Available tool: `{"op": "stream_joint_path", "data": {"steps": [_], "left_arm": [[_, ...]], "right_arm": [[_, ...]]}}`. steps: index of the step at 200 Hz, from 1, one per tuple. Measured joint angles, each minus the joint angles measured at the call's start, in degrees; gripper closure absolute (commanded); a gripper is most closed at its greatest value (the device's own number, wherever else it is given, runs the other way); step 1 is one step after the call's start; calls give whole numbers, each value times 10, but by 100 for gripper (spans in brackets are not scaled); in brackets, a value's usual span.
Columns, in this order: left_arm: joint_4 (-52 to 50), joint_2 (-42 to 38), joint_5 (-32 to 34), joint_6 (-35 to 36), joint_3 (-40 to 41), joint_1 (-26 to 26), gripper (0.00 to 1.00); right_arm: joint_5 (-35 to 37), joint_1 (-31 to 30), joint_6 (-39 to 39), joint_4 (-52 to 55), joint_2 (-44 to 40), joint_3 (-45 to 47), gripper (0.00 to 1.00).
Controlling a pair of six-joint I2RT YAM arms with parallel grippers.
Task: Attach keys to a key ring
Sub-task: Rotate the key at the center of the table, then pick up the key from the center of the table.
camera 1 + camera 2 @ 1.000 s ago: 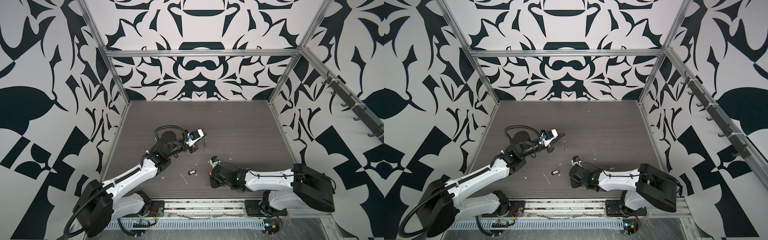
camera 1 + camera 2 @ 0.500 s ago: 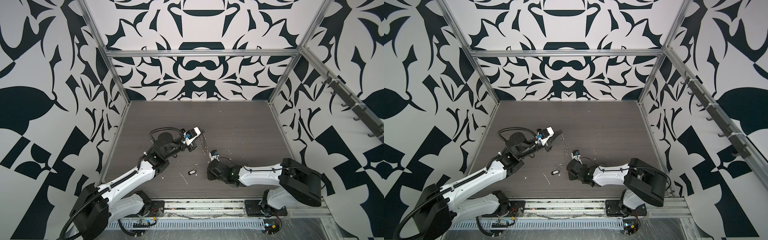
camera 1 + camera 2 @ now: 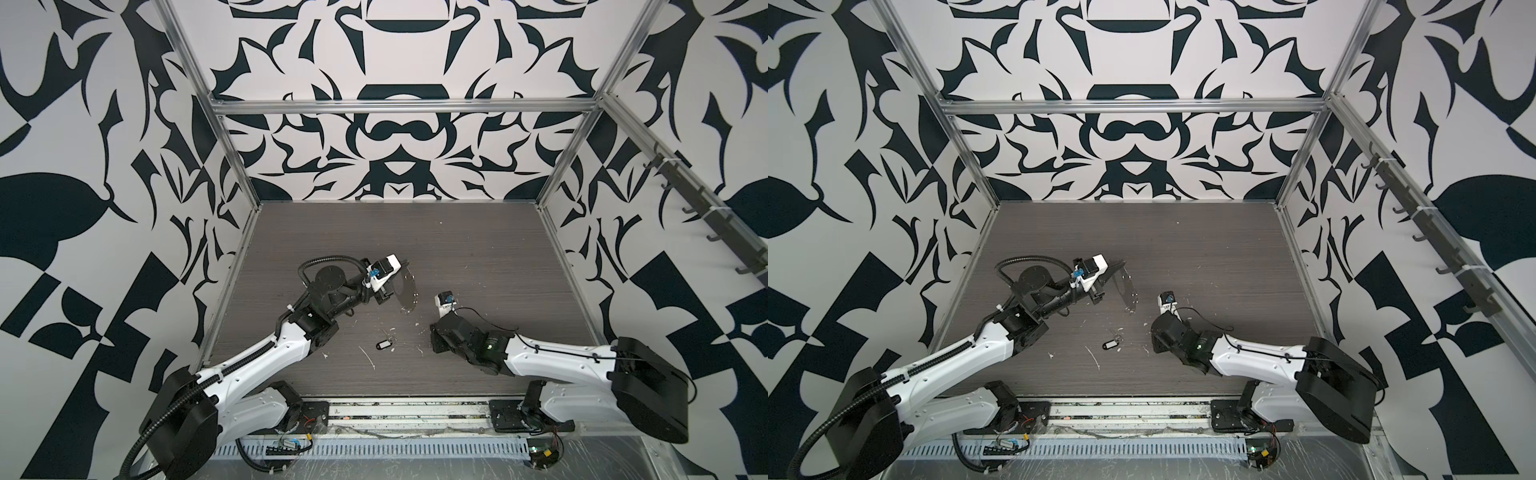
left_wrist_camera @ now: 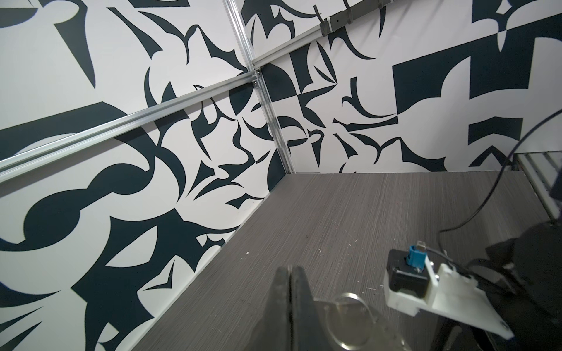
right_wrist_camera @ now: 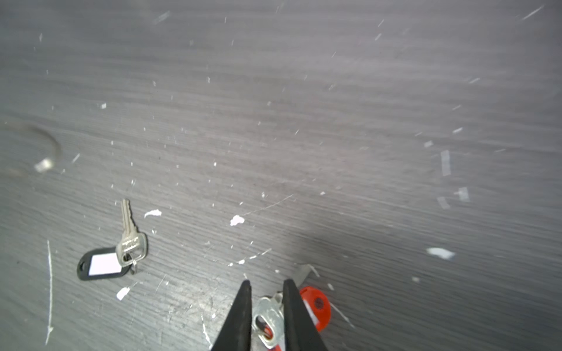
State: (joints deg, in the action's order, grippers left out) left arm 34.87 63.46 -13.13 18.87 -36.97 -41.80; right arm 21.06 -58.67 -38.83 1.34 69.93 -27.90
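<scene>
My left gripper [image 4: 291, 270] is shut on the rim of the key ring [image 3: 405, 286], a large see-through grey hoop held on edge above the table's middle and visible in both top views [image 3: 1126, 286]. A small silver split ring [image 4: 349, 319] shows behind the hoop in the left wrist view. The keys with the black white-label tag [image 5: 103, 263] lie flat on the table [image 3: 384, 344], between the two arms. My right gripper [image 5: 266, 282] is low over the table with its jaws a little apart, astride the silver head of the key [image 5: 267, 319] that carries the red-orange tag [image 5: 316, 304].
White scraps and flecks [image 5: 237, 220] are scattered over the dark wood-grain table [image 3: 478, 249]. Patterned walls close in the left, back and right sides. A rail of hooks [image 3: 706, 216] runs along the right wall. The arms' base rail [image 3: 407, 411] lines the front edge.
The right jaws, shut before, have parted around the red-tagged key, and the right wrist has moved toward the back wall and slightly up. The left gripper still holds the hoop in almost the same place.
</scene>
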Motion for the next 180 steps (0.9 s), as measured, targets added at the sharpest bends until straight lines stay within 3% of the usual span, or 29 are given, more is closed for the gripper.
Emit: {"op": "stream_joint_path", "data": {"steps": [35, 71, 99, 180], "left_arm": [[0, 0, 42, -5, 0, 3, 100], [5, 0, 81, -38, 0, 36, 100], [11, -10, 95, -49, 9, 50, 100], [30, -19, 85, -55, 18, 50, 100]], "right_arm": [[87, -92, -51, 82, 14, -28, 74], [152, -151, -104, 171, 99, -103, 76], [162, -157, -119, 207, 134, -143, 76], [140, -157, -133, 239, 213, -150, 79]]}}
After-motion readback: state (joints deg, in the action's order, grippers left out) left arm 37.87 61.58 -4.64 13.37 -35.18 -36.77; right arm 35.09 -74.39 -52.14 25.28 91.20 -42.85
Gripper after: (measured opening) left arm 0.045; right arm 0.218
